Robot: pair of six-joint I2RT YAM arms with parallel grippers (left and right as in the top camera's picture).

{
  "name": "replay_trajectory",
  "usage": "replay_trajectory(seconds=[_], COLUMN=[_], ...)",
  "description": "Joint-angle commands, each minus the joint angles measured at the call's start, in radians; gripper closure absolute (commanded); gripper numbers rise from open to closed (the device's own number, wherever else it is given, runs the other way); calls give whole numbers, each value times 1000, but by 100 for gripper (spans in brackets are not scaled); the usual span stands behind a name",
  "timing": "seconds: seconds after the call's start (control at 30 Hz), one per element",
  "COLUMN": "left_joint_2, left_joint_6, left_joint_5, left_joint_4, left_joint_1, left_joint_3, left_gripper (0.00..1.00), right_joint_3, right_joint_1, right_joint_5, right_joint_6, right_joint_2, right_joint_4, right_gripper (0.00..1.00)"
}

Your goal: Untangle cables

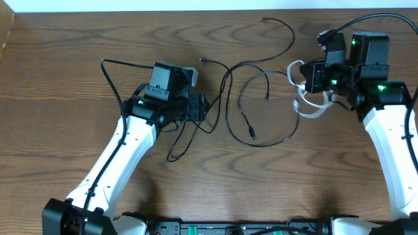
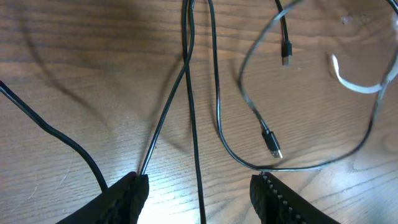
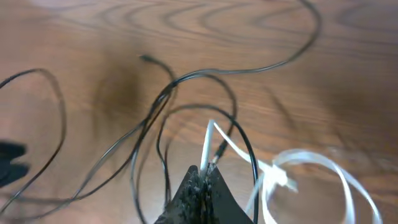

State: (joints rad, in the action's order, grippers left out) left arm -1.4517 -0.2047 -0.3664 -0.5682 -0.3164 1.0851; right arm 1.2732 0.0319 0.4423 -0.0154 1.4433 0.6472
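We see the black cables (image 1: 228,98) spread in loose loops across the middle of the wooden table (image 1: 65,59), between the 2 arms. One strand runs up toward the far edge and ends in a small plug (image 1: 263,19). 2 more plugs (image 1: 253,132) lie inside the loops, apart from each other.

The left gripper (image 1: 208,108) sits at the left side of the loops with its jaws partly open. From its wrist camera, the left gripper (image 2: 200,193) has 1 strand of the black cables (image 2: 217,93) running between the fingers (image 2: 130,193), gripped by neither. A second strand passes close against the left finger; we cannot tell whether it touches.

The white cable (image 1: 312,111) is bunched in small loops at the right of the table, just beside the black ones. The right gripper (image 1: 302,79) is over it. Its wrist view shows the right gripper (image 3: 202,177) pinched closed, with the white cable (image 3: 311,155) coming out of the tips. A black strand (image 3: 186,78) crosses close by, and we cannot tell whether it is caught too.
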Motion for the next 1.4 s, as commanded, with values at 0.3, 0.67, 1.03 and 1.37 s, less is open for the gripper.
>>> replay_trajectory(seconds=[0.3,0.67,1.03,1.37], left_joint_2=[-8,-8,-8,-8], left_joint_6=[13,13,13,13], left_joint_5=[10,10,10,10], left_joint_4=[1,5,5,4], left_joint_1=[-4,-4,-4,-4], left_joint_3=[16,16,16,16], left_gripper=[42,42,42,42], right_joint_3=[6,8,10,8], right_joint_1=[-11,11,29,55], right_joint_5=[-99,209,-531,164], right_joint_6=[48,215,-100,587], right_joint_2=[3,8,8,16], right_joint_4=[106,107,130,225], right_gripper=[99,99,99,99])
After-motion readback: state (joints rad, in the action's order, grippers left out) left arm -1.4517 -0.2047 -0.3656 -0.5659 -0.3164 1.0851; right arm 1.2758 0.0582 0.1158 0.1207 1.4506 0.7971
